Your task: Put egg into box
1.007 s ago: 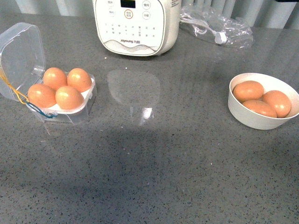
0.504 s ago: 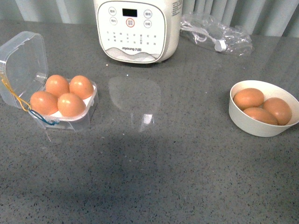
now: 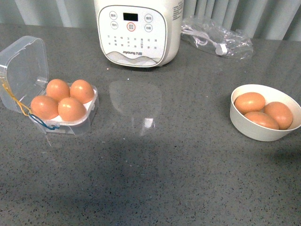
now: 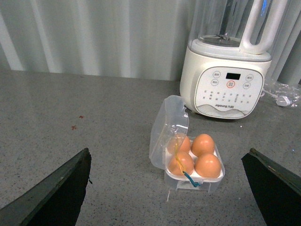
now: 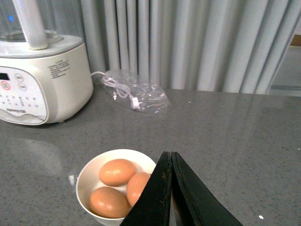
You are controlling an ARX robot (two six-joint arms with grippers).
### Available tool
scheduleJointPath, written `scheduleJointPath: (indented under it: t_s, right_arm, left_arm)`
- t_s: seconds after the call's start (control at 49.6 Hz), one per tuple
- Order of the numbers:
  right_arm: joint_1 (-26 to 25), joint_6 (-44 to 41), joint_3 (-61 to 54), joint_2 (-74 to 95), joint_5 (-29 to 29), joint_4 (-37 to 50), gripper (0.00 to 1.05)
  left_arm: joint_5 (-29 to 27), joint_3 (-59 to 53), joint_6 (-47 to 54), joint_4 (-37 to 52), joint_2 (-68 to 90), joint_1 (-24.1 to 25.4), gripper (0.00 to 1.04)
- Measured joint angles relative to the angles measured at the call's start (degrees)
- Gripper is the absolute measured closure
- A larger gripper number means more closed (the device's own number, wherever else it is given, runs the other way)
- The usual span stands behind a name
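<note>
The box (image 3: 70, 123) stands at the table's left with its clear lid (image 3: 23, 66) swung open, and several orange-brown eggs (image 3: 71, 108) fill its cells. Three more eggs (image 3: 249, 102) lie in a white bowl (image 3: 256, 129) at the right. Neither gripper shows in the front view. In the left wrist view my left gripper (image 4: 168, 150) is open and empty, its fingers (image 4: 56, 193) spread wide on either side of the box (image 4: 195, 181), well short of it. My right gripper (image 5: 170, 153) is shut on nothing, off to the right of the bowl (image 5: 89, 172) and its eggs (image 5: 117, 172).
A white kitchen appliance with a control panel (image 3: 136, 33) stands at the back centre of the grey counter. A clear plastic bag holding a white cable (image 3: 216, 30) lies to the right of it. A pleated curtain closes off the back.
Everything in the front view has slid lower in the frame, so the camera's view has shifted. Box, bowl and eggs keep their places relative to each other.
</note>
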Motion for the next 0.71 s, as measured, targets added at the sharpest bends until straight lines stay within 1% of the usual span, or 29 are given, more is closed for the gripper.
scheduleJointPath:
  t_s: [0.04,0.121,0.403,0.705]
  right_arm:
    - [-1.5,0.0,-0.5,-2.7,-0.5,-2.3,1.02]
    - [-2.2,0.0,-1.0,-6.0,-0.5,-5.0,1.02]
    - [-2.2,0.0,-1.7,-18.0,-0.8,-15.7,1.02]
    - [-2.2,0.0,-1.7,-26.3,-0.8,-23.5,1.02]
  left_arm:
    - [0.0,0.0,0.0,0.0,0.0,0.0,0.07]
    - [0.0,0.0,0.0,0.0,0.0,0.0,0.07]
    - [0.0,0.0,0.0,0.0,0.0,0.0,0.07]
    - [0.0,0.0,0.0,0.0,0.0,0.0,0.07]
